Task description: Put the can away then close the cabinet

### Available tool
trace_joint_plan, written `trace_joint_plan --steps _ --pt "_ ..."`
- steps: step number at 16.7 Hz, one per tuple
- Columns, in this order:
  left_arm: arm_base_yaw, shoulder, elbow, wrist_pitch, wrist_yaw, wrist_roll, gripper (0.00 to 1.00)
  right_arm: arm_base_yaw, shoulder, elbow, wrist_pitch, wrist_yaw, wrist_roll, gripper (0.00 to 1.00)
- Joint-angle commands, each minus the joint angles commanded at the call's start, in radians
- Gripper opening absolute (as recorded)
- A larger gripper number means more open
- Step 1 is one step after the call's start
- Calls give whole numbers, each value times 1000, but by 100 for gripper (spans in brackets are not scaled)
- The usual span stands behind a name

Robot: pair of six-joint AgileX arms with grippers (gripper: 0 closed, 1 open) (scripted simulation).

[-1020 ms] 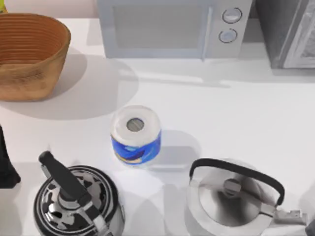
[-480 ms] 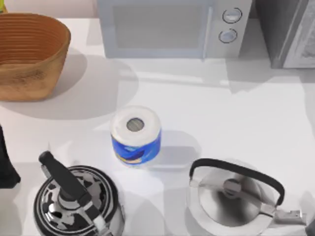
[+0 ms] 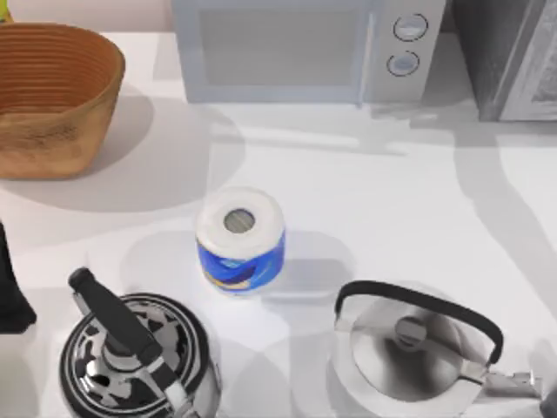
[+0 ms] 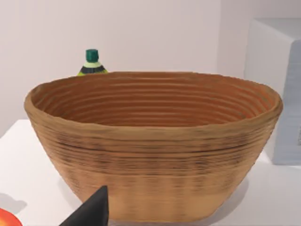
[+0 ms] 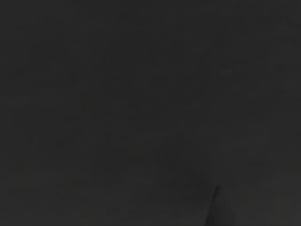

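Top view, counter (image 3: 418, 200) white.
- Wicker basket (image 3: 52, 96) at far left rear, upright and open-topped.
- Microwave (image 3: 305, 48) at rear centre, door facing the front, two round knobs on its right side.
- Grey box at rear right corner, probably the cabinet (image 3: 500, 61). Only a cropped part is in frame, so I cannot judge its door.
- Paper roll (image 3: 241, 237), white with a blue wrapper, stands on end near the counter's middle, apart from everything else.
- Black patterned kettle (image 3: 135, 357) at front left, with its dark handle slanting toward the left.
- Silver kettle (image 3: 409, 353) at front right, black bail handle arched over the lid. The roll sits between the two kettles and slightly behind them.

Left wrist view: the left tool (image 4: 91, 212) is low and near the basket's outer wall, facing it. One dark tip is in frame, so whether the tool is wide or narrow: cannot tell. A bottle with a green cap (image 4: 92, 61) stands behind the basket rim. A red-orange sliver (image 4: 7, 219) lies on the counter at the frame corner; identity unclear.

Right wrist view: dark. Right tool state: cannot tell.

Can: location cannot be told from these views.
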Motion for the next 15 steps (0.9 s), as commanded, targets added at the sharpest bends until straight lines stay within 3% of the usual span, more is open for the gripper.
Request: trace_joint_plan --steps 7,15 --pt "0 0 0 0 0 0 100 -7 -20 7 -8 35 -13 100" --pt "0 0 0 0 0 0 100 -87 126 111 36 -43 -11 100"
